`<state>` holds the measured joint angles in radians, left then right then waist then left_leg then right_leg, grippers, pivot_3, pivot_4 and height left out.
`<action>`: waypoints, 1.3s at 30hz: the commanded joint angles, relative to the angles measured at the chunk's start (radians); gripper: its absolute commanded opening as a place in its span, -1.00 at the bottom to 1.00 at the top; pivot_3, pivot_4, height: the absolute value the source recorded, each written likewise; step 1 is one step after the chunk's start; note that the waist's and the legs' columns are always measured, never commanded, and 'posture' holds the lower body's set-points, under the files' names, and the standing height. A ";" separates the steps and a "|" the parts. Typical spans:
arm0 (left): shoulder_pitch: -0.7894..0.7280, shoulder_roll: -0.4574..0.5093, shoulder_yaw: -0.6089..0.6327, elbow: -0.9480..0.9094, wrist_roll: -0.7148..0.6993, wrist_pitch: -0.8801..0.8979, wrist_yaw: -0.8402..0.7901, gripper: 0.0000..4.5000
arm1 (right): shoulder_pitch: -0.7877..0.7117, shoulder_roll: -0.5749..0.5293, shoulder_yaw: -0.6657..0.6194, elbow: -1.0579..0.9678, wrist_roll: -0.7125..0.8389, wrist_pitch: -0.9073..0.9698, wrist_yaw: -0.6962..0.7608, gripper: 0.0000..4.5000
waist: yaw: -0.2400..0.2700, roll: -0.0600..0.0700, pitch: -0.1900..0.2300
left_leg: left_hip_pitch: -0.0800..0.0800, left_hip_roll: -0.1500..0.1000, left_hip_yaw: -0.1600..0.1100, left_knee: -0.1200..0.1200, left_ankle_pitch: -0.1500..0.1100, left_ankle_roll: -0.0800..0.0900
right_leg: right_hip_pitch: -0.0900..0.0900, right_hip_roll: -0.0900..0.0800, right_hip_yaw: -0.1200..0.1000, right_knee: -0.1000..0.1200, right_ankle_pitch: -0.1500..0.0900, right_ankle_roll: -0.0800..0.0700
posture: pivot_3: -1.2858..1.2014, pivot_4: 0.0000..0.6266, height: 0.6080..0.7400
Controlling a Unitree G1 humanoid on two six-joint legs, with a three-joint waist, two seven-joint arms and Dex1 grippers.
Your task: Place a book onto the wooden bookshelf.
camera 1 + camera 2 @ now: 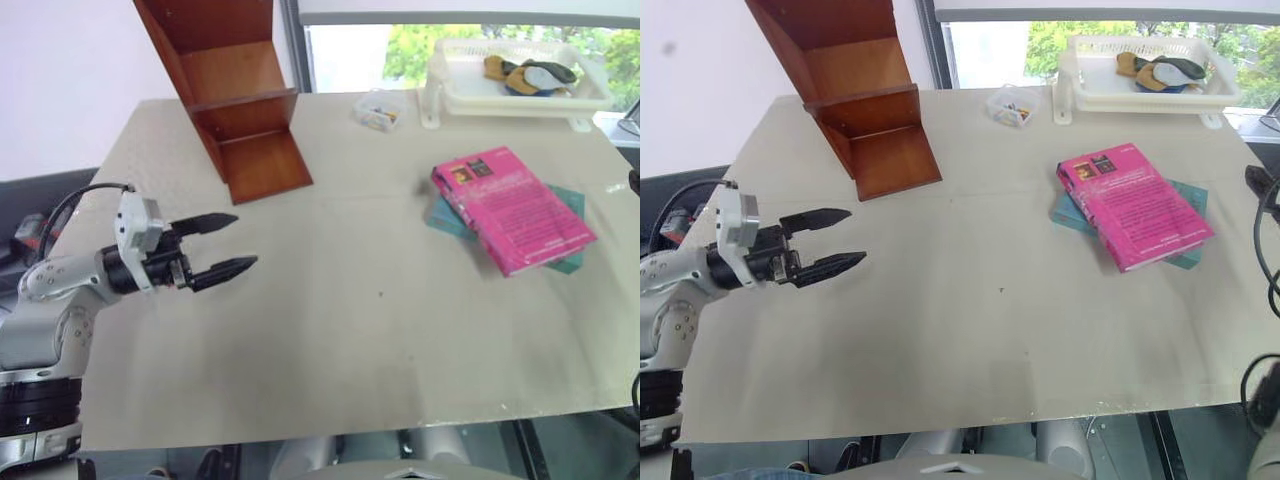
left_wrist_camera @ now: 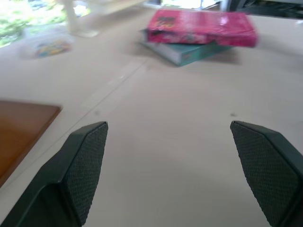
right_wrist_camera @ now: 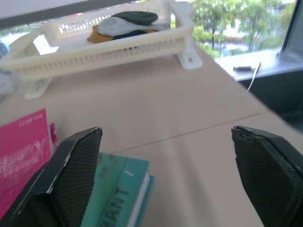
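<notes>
The pink book (image 1: pixel 515 210) lies flat at the table's right side, on top of a teal book (image 1: pixel 572 199). The wooden bookshelf (image 1: pixel 230 90) stands at the far left of the table, leaning, with open tiers. My left gripper (image 1: pixel 245 240) hovers open above the table's left part, in front of the shelf and far from the book. In its wrist view, the left gripper (image 2: pixel 168 127) has nothing between its fingers and faces the book (image 2: pixel 201 26). In its own wrist view, my right gripper (image 3: pixel 165 130) is open and empty, just by the book's (image 3: pixel 21 156) corner.
A white plastic tray (image 1: pixel 455 95) holding several small items stands at the far right. A small clear box (image 1: pixel 378 112) of colourful bits sits beside it. The table's right edge (image 3: pixel 265 111) runs close to the right gripper, with a window sill beyond.
</notes>
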<state>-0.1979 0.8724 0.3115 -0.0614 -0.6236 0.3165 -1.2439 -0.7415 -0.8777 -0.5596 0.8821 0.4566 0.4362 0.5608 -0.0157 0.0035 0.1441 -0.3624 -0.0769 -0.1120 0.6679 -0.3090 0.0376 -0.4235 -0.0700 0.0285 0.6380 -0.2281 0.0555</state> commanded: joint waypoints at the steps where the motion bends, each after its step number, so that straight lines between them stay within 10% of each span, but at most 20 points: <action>1: -0.028 0.017 0.015 -0.023 -0.011 -0.007 -0.012 0.97 | -0.121 -0.032 -0.047 0.208 0.036 0.015 0.030 1.00 | -0.001 0.000 0.000 | -0.001 0.000 0.000 0.000 0.000 0.000 | 0.000 0.000 0.000 -0.001 0.000 0.000 | 0.03 -0.52 1.00; 39: 0.194 0.023 0.180 -0.192 -0.022 0.018 0.076 0.97 | -0.221 0.224 0.145 0.359 -0.083 0.187 0.506 1.00 | -0.026 0.000 0.001 | -0.001 0.001 0.004 0.001 0.000 0.000 | -0.002 0.000 0.003 0.002 0.000 0.000 | 0.03 -0.52 1.00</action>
<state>0.0048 0.8741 0.4615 -0.2274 -0.6319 0.3412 -1.1695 -0.9442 -0.6644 -0.4198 1.2656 0.3652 0.5984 1.0471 -0.0419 0.0035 0.1452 -0.3632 -0.0761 -0.1082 0.6686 -0.3093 0.0380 -0.4262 -0.0695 0.0320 0.6403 -0.2279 0.0557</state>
